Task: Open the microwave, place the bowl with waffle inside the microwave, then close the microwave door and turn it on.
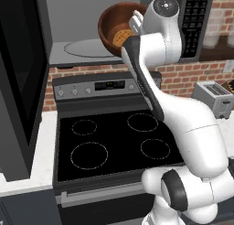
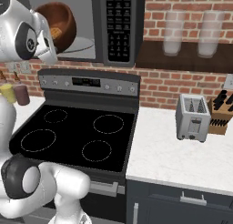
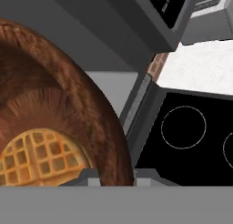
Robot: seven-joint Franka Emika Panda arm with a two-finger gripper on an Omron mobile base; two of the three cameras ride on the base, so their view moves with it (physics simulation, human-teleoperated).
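- The microwave [image 1: 82, 32] is seen above the stove [image 1: 114, 141], its door [image 1: 20, 82] swung wide to the left and its grey cavity exposed, with the round glass plate [image 1: 84, 48] bare on its floor.
- The bowl [image 1: 116, 27] is held up at the mouth of the cavity, at its right-hand side, tilted so that its inside faces outward and left; it is carried clear above the stove.
- The hand [image 1: 135, 27] is closed on the bowl's rim, its fingers nearly together; the fingertips themselves are hidden by the wrist and rim.
- The waffle [image 3: 41, 157] is seen lying low inside the tilted bowl, against the wall nearest the hand.
- The glass plate lies to the left of and slightly below the bowl, deeper in; it is judged that the bowl must be carried inward and levelled before release.
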